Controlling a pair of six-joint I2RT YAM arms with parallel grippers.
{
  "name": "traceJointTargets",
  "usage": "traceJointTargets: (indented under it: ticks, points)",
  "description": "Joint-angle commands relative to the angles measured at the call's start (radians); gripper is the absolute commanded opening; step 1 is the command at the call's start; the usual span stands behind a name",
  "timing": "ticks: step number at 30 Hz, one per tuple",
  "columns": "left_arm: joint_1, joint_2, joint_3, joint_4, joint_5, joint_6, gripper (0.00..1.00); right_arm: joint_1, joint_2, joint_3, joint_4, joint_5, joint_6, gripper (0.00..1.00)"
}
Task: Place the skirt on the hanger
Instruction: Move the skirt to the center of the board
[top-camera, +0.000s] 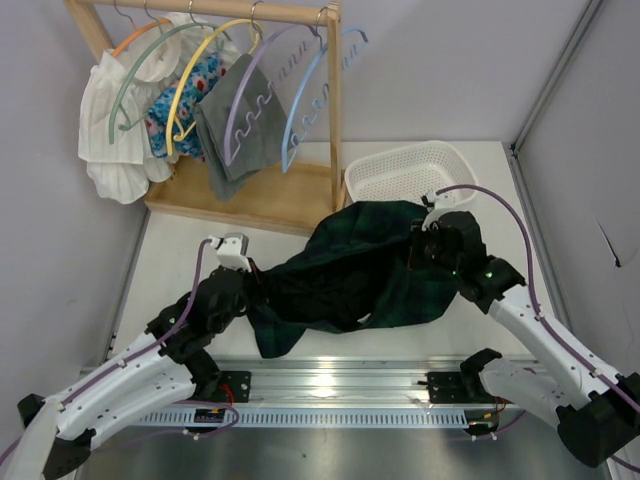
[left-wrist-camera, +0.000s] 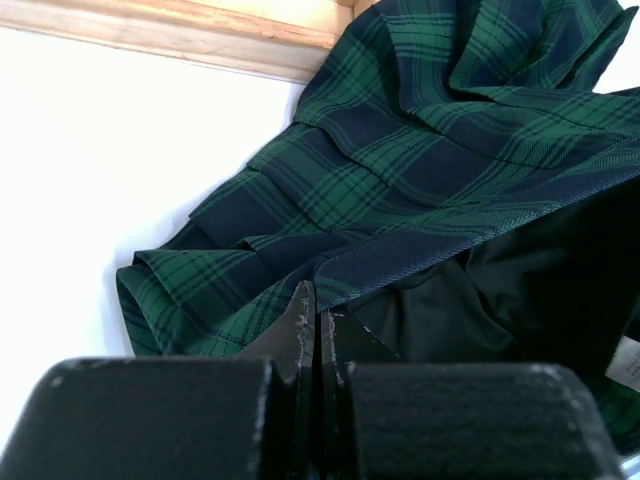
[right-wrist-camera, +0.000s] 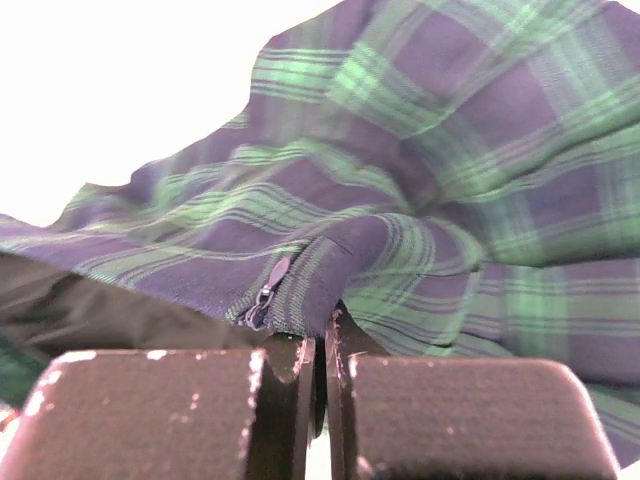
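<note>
Above the white table (top-camera: 170, 262), left fingers (left-wrist-camera: 299, 322) and right fingers (right-wrist-camera: 292, 356) each pinch the pleated plaid skirt (top-camera: 360, 275).

From above: tips of left gripper (left-wrist-camera: 318, 325) lost under a fold of skirt (top-camera: 360, 275); right gripper (right-wrist-camera: 322, 340) black against dark cloth, jaws unreadable. Right wrist view: plaid out of focus, zipper (right-wrist-camera: 268, 298) smeared. Left wrist view: white label (left-wrist-camera: 628, 362) cut by right edge, print illegible; wooden rack base (left-wrist-camera: 180, 35) cropped at top.

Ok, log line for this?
left gripper: shut on skirt waistband | right gripper: shut on skirt near zip | skirt: between grippers, not on hanger
</note>
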Motion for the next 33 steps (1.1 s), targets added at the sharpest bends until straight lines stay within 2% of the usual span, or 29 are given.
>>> traceJointTargets:
  ticks: [1,4,8,11,12,16,20,24,26,28,30,33]
  points:
    - [0.012,0.006,0.054,0.007,-0.008,0.055,0.0,-0.046,-0.044,0.027,-0.004,-0.188,0.038,0.0]
    - [0.012,-0.008,0.076,0.025,-0.003,0.065,0.0,-0.044,-0.093,0.025,-0.039,-0.178,0.018,0.0]
    - [0.012,-0.022,0.12,0.011,-0.02,0.081,0.0,-0.044,-0.133,0.085,-0.159,-0.014,-0.034,0.0]
    - [0.012,-0.023,0.137,0.008,-0.015,0.098,0.0,-0.046,-0.145,0.137,-0.228,0.023,-0.078,0.0]
    - [0.012,-0.022,0.135,0.01,-0.012,0.101,0.0,-0.047,-0.147,0.145,-0.231,0.014,-0.095,0.0]
    - [0.012,-0.014,0.108,0.037,-0.009,0.085,0.0,-0.046,-0.147,0.136,-0.149,-0.182,-0.065,0.0]
    - [0.013,0.037,0.073,0.066,-0.023,0.039,0.0,-0.029,-0.134,0.094,-0.055,-0.23,0.029,0.0]
    - [0.019,0.084,0.024,0.23,0.061,0.04,0.0,0.087,-0.183,0.059,0.045,-0.072,0.049,0.0]
    - [0.047,0.089,-0.01,0.376,0.112,0.037,0.01,0.114,-0.196,0.059,0.079,-0.012,0.046,0.0]
    - [0.086,0.119,-0.016,0.489,0.231,0.032,0.01,0.135,-0.199,0.068,0.131,0.011,0.052,0.0]
    - [0.152,0.164,0.043,0.505,0.308,0.04,0.01,0.146,-0.187,0.091,0.155,0.028,0.043,0.0]
    - [0.188,0.262,0.218,0.456,0.405,0.106,0.0,0.193,-0.15,0.119,0.133,0.138,-0.015,0.0]
